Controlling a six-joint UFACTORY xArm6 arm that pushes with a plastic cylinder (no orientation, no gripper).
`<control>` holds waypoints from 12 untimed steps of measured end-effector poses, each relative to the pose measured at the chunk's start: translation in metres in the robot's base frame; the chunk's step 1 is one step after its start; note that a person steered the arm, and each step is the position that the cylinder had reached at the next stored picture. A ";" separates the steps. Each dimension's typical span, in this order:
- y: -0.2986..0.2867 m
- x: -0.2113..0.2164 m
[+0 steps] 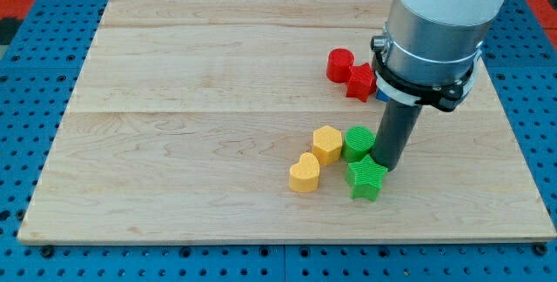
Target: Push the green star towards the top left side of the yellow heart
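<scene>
The green star (366, 179) lies at the view's lower right of centre. The yellow heart (305, 173) lies to its left, a short gap apart. My tip (388, 167) stands at the star's upper right edge, touching or nearly touching it. A yellow hexagon block (327, 144) sits just above and right of the heart. A green round block (357, 143) sits right of the hexagon, just above the star and left of my rod.
A red round block (339, 63) and a red star (360, 83) lie together at the view's upper right, beside the arm's grey body (435, 30). The wooden board (174, 143) ends on a blue pegboard on all sides.
</scene>
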State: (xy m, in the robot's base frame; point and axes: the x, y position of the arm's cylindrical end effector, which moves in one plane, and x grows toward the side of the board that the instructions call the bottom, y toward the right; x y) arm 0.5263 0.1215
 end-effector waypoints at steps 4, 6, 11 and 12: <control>0.002 0.093; -0.110 0.093; -0.167 0.006; -0.187 0.040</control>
